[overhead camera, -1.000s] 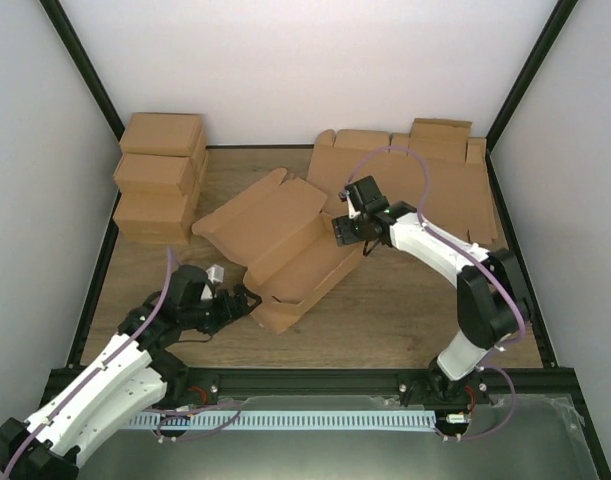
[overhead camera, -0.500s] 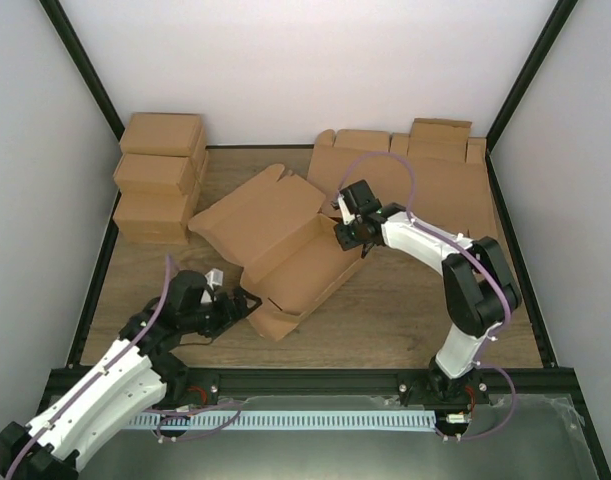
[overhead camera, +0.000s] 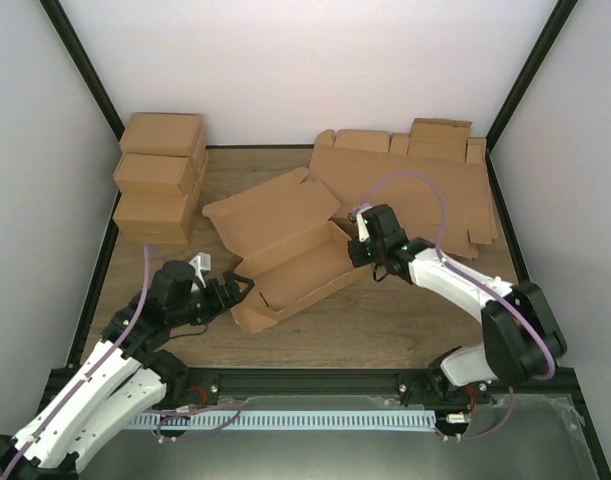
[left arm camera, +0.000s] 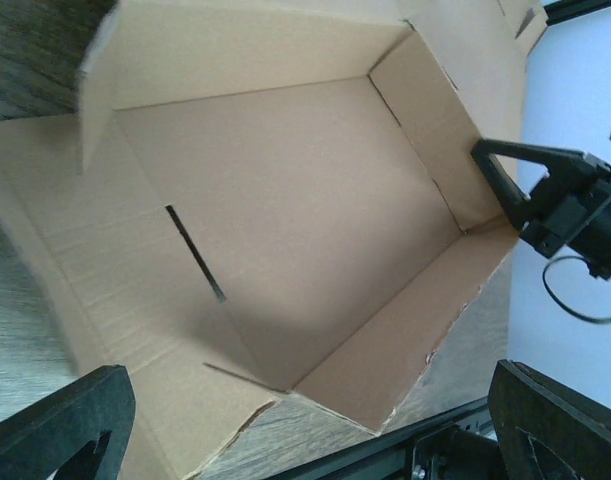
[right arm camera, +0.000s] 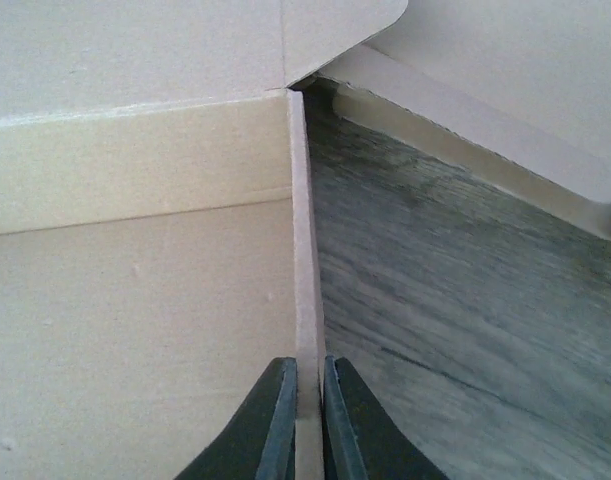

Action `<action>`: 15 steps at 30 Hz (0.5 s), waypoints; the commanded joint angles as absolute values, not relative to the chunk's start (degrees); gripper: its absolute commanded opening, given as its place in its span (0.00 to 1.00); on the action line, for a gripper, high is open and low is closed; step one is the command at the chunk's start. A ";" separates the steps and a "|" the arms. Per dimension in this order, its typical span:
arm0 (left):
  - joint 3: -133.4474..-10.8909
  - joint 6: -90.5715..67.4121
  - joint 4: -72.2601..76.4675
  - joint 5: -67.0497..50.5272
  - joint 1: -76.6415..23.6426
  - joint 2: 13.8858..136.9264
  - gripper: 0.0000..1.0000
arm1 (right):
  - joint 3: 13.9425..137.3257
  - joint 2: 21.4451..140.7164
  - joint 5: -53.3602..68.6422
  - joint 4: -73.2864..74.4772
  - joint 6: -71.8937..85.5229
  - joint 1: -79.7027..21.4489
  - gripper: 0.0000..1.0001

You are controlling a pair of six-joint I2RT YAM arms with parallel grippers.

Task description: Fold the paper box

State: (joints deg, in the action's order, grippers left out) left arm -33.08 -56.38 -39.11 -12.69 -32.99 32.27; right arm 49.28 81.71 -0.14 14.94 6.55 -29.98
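The paper box (overhead camera: pixel 290 245) lies mid-table as a brown cardboard piece, its long walls raised into an open trough and its lid panel spread behind. My right gripper (overhead camera: pixel 358 250) is shut on the box's upright right end wall. The right wrist view shows that wall's edge (right arm camera: pixel 305 280) pinched between the gripper (right arm camera: pixel 308 410) jaws. My left gripper (overhead camera: pixel 242 289) stands wide open at the box's near-left end, with nothing held. Its wrist view looks into the box's inside (left arm camera: pixel 285 210), one finger (left arm camera: pixel 60 425) in each lower corner. The right gripper (left arm camera: pixel 500 170) shows at the far wall.
Several folded boxes (overhead camera: pixel 160 175) are stacked at the back left. A sheaf of flat cardboard blanks (overhead camera: pixel 425 175) lies at the back right, just behind the right arm. A black frame rail (overhead camera: pixel 315 380) runs along the near edge.
My right gripper has closed on the box's right end wall and moved nearer and a little right. The box has turned and shifted with it. The left gripper has stayed open.
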 commanded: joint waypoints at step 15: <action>-35.81 -58.18 -40.23 -14.07 -32.78 32.80 1.00 | 32.67 65.65 -7.96 3.85 17.93 -31.88 0.16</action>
